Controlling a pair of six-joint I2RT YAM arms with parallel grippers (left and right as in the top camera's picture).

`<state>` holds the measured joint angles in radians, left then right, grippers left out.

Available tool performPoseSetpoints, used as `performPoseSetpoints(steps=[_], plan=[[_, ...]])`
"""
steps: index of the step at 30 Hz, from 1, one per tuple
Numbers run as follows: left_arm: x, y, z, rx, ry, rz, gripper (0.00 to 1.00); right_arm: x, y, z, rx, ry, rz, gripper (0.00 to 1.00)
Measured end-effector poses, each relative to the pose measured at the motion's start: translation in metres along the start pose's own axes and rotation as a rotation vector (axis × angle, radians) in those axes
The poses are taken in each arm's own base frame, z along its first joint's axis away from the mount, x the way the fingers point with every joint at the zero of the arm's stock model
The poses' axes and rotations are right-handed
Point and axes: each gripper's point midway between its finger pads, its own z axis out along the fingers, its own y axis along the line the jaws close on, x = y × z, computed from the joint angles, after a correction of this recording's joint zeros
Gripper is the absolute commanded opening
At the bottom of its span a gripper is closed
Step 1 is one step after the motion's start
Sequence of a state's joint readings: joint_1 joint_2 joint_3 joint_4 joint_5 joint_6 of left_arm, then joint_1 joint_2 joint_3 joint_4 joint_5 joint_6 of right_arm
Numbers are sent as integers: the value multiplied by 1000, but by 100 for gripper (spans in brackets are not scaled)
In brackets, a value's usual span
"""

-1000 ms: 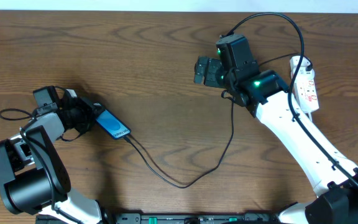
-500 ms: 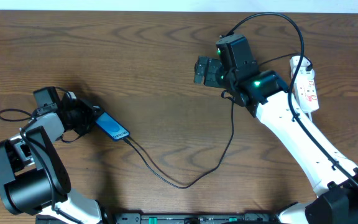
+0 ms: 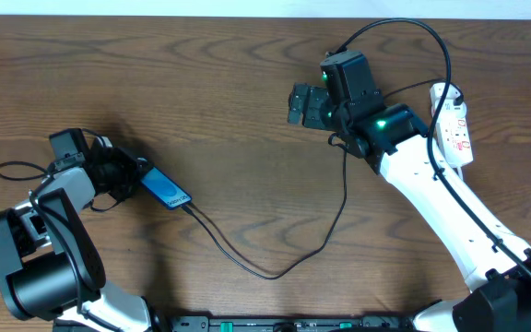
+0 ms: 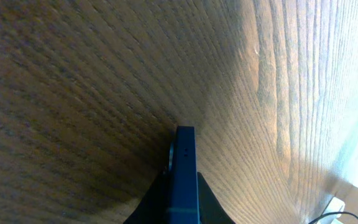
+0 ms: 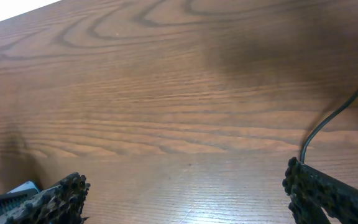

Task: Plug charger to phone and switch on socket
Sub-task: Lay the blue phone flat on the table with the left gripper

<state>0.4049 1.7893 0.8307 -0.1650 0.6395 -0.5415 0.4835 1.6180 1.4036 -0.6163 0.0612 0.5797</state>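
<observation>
Hanging open, empty, the right tool (image 3: 299, 103) is pointing away from the socket (image 3: 456, 129) at its right; the left tool (image 3: 135, 175) is clamping the phone (image 3: 166, 187).

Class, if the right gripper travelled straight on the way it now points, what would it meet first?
Probably the bare table: the right gripper faces only wood, though depth is unclear.

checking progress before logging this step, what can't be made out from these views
- Plug seating: in overhead the charger tip at the phone is too small; left wrist shows only the phone's edge.
- Switch position on the socket: too small in overhead, and the right arm overlaps its side.
- The adapter: in no view; the cable disappears under the right arm.
</observation>
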Motion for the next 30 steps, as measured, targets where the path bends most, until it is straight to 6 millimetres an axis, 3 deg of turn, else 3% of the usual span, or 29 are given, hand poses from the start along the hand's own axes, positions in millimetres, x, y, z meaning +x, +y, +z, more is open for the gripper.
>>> performPoseSetpoints(steps=[3,5,20,30], plan=[[0,0,0,-2,-3,1,17,0,0,0,0,0,0,99],[0,0,-1,-2,-3,2,25,0,0,0,0,0,0,99],[-1,-4,-3,9,-5,11,33,0,0,0,0,0,0,99],[0,-6,-5,12,0,14,46,0,0,0,0,0,0,99]])
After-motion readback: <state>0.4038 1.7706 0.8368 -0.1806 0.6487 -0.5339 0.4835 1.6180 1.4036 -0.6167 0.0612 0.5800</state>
